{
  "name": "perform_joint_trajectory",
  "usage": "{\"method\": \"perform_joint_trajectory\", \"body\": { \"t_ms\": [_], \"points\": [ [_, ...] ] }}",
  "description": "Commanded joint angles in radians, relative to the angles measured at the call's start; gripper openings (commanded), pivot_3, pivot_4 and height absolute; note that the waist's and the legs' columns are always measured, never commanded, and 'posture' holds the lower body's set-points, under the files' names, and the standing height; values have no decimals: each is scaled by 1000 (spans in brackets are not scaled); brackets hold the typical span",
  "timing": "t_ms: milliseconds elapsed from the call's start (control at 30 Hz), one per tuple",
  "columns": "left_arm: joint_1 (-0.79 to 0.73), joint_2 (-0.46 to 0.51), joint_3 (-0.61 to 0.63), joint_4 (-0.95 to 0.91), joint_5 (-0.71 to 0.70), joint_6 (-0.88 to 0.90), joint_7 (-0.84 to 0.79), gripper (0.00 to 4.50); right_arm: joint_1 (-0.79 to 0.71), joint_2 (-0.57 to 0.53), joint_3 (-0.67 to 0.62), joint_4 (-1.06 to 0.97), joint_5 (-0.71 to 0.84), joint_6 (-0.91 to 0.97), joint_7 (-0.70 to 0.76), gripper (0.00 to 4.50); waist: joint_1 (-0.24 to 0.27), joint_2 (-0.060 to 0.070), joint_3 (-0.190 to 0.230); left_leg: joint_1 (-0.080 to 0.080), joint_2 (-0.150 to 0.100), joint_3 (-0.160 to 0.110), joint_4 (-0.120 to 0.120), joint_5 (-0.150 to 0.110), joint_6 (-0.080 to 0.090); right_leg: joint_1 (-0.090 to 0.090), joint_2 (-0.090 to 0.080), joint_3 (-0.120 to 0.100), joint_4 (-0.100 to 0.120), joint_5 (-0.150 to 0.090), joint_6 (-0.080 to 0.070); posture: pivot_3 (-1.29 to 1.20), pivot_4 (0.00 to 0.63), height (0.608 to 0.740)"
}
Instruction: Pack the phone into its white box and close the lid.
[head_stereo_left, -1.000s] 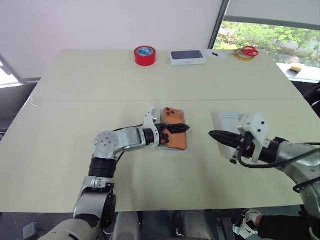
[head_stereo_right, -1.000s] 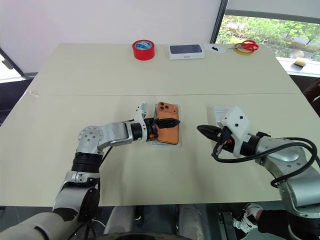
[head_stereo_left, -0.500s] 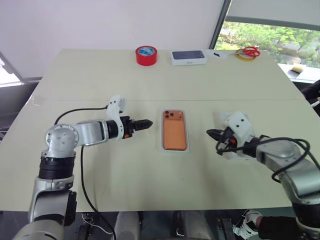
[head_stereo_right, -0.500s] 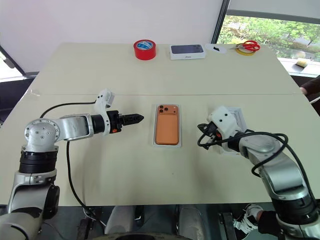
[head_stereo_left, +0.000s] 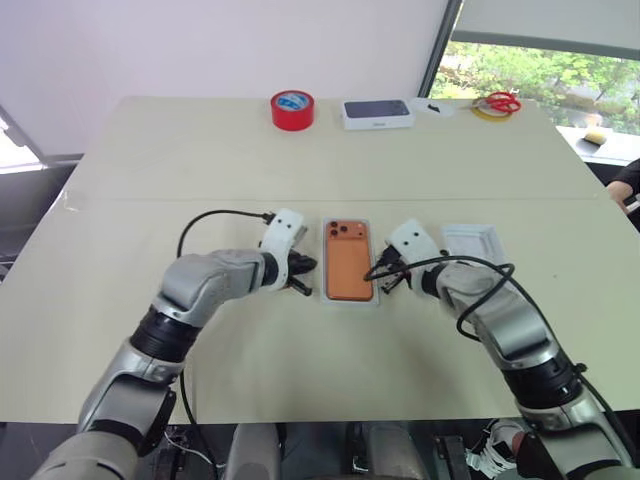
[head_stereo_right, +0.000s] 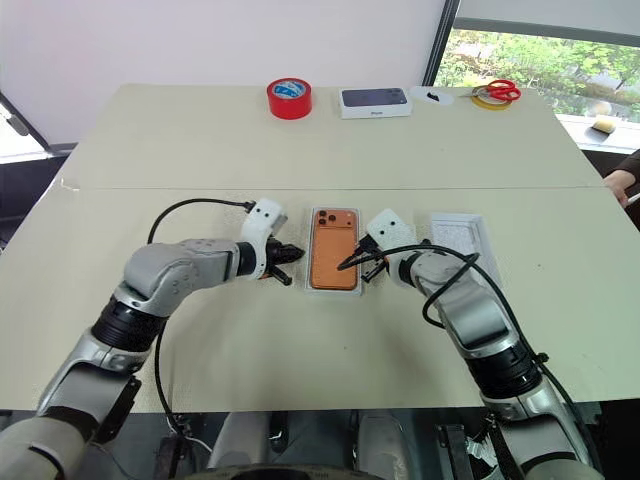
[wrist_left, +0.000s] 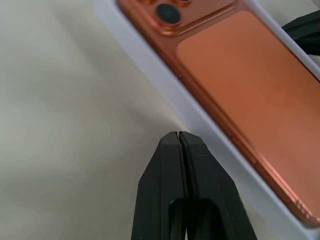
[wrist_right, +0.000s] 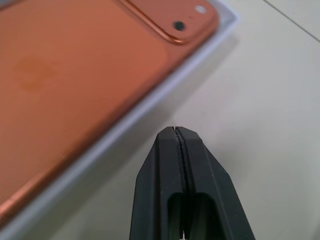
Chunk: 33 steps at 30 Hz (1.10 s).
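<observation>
The orange phone (head_stereo_left: 349, 262) lies back up inside the shallow white box (wrist_left: 157, 75) at the table's middle, camera cluster at the far end. My left gripper (head_stereo_left: 310, 268) is shut and empty, its tip low at the box's left wall. My right gripper (head_stereo_right: 345, 265) is shut and empty too, its tip at the box's right wall. In the wrist views, each closed tip (wrist_left: 179, 135) (wrist_right: 174, 129) sits just outside the white rim. The lid (head_stereo_left: 470, 240) lies to the right of the box, white inside up, partly behind my right arm.
At the table's far edge stand a red tape roll (head_stereo_left: 290, 110), a white box with a dark blue top (head_stereo_left: 376, 114) and red scissors (head_stereo_left: 498, 102) on a yellow ring. A person's hand (head_stereo_left: 620, 190) shows at the right edge.
My left gripper let go of the phone, swung out left, shut, and came back to the box's left wall. My right gripper moved left from the lid to the box's right wall.
</observation>
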Motion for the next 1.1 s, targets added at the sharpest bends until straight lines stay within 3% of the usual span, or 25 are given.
{"method": "perform_joint_trajectory", "body": {
  "t_ms": [33,267,667,1100],
  "points": [
    [2,-42,-32,-6,31,12,-56,60,-11,2,-9,-46,-11,8,4,0,0,0,0,0,0,0,0,0,0,0,0,0,0,0,0,0,150,730],
    [-17,-153,-53,-15,48,50,-140,60,63,-68,-47,-161,18,64,45,0,12,0,0,0,0,0,1,0,1,1,-1,0,0,0,0,0,150,730],
    [-30,-326,-150,49,129,71,-243,60,339,-207,-216,-420,63,176,87,0,26,1,-1,0,-1,-1,1,-1,2,2,-1,0,-1,0,0,0,150,730],
    [-29,-332,-137,66,195,74,-323,60,422,-261,-333,-437,47,170,93,0,26,1,-1,0,-1,-2,1,-1,2,2,-1,0,-1,0,0,0,150,730]
  ]
}}
